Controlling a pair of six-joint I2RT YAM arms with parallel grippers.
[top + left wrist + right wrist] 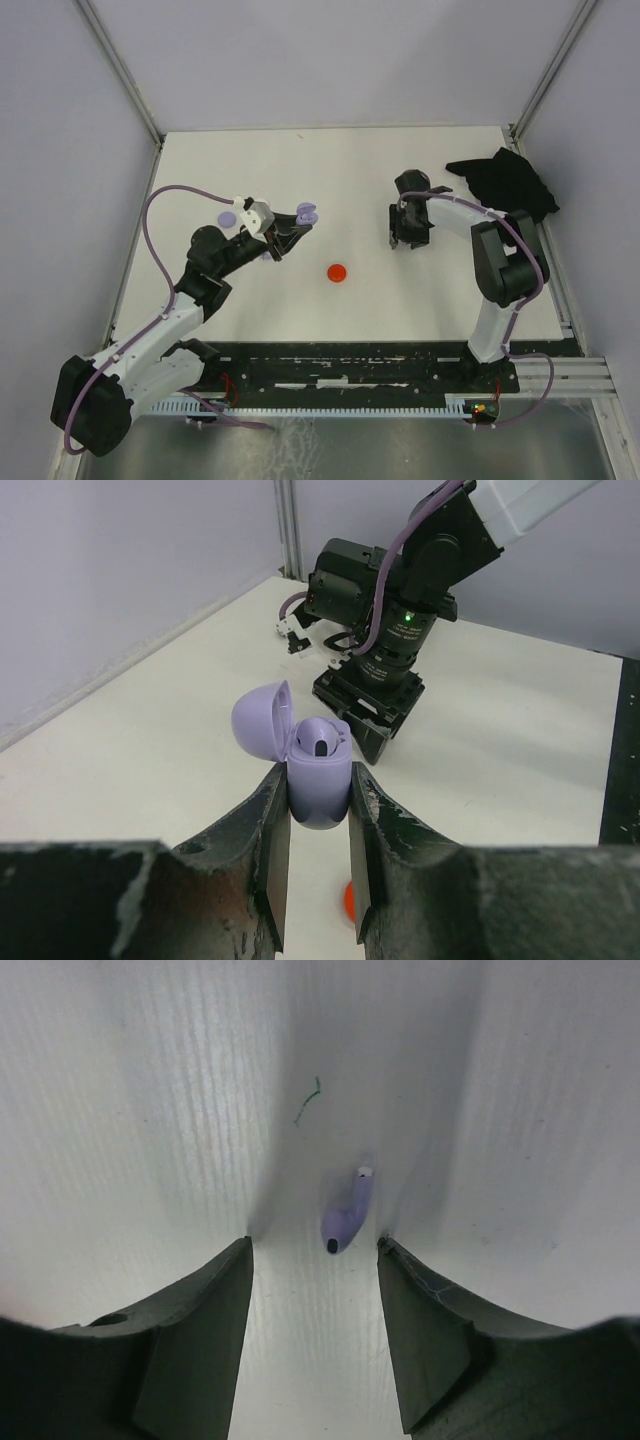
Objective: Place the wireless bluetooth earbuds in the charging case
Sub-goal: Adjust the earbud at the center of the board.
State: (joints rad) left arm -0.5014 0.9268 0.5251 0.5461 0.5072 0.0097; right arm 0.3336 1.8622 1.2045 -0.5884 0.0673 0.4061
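Left gripper [318, 790] clamped tight, right gripper [315, 1248] parted, pointing straight down

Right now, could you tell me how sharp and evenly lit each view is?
Top view: soft, even light, no glare. Left wrist view: the lilac case is crisp in the left tool, whose near parts are dark. Right wrist view: the lilac earbud looks slightly soft, and the right tool casts broad grey shadows across the table.
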